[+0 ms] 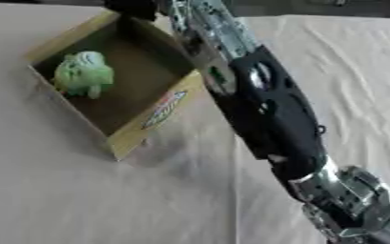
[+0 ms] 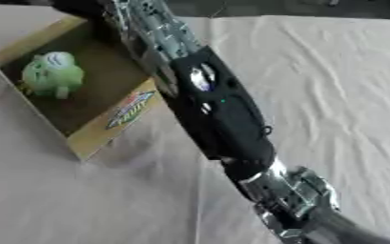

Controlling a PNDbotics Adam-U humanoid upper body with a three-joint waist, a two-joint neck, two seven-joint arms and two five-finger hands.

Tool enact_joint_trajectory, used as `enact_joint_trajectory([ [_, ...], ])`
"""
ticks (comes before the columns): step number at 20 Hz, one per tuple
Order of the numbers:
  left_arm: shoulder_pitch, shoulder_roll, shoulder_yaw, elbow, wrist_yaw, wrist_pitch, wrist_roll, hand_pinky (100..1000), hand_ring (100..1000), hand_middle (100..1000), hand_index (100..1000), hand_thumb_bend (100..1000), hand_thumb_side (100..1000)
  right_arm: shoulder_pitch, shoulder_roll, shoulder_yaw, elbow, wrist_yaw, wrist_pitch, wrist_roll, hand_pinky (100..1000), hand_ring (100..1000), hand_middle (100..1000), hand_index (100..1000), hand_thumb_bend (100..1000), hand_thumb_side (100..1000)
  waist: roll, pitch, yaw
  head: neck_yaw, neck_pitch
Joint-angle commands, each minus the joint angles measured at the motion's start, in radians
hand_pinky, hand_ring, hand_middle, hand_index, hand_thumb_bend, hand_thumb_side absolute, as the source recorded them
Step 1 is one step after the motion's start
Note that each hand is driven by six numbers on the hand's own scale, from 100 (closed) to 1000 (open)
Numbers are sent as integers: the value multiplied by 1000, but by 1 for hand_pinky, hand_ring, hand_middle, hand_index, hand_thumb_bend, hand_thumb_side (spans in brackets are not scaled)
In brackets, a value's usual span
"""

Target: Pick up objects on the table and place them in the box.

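Green rounded toy (image 1: 84, 73) lies inside the open cardboard box (image 1: 152, 121).

light: soft, even | focus: blurry throughout | glare: arm (image 1: 269, 102) highlights

Head stereo pair looking steeply down, close in — both eyes share the box (image 1: 144, 125), arm (image 2: 223, 119), cloth-covered table (image 2: 340, 95)

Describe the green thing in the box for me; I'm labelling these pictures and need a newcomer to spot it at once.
Start at the open brown cardboard box with yellow edges on the white cloth-covered table, upper left. Inside, against its left wall, lies a small rounded pale-green soft toy. It is the only item in the box and the only green thing, left of the black and silver robot arm.
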Motion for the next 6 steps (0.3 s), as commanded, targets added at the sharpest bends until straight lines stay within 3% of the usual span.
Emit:
enact_joint_trajectory([
  [1, 0, 14, 9, -17, -5, 3, 2, 341, 546, 696, 827, 100, 719, 0, -73, -25, -135, -88, 34, -13, 913, 864, 711, 875, 222, 969, 9, -26, -5, 13, 1],
  [6, 6, 17, 15, -17, -10, 4, 9, 341, 546, 694, 826, 100, 718, 85, -186, -69, -350, -265, 93, -56, 894, 833, 685, 863, 100, 904, 11, -29, -25, 36, 9],
])
